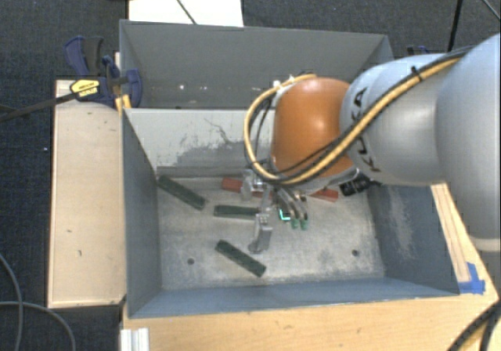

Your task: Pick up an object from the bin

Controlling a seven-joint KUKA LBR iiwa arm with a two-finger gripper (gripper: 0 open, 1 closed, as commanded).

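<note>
Camera view shows tool point(261, 238) beside dark bar point(240, 258) (bin's front).

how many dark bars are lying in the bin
3: back-left bar, middle bar, front bar nearest the camera. Others may be hidden.

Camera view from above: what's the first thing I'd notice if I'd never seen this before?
The big grey arm with its round orange cover, which reaches in from the right, grabs the eye first. Its hand hangs low over the middle of the grey bin, close to three dark flat bars on the floor: the left bar, the middle bar beside the hand, and the front bar.
</note>
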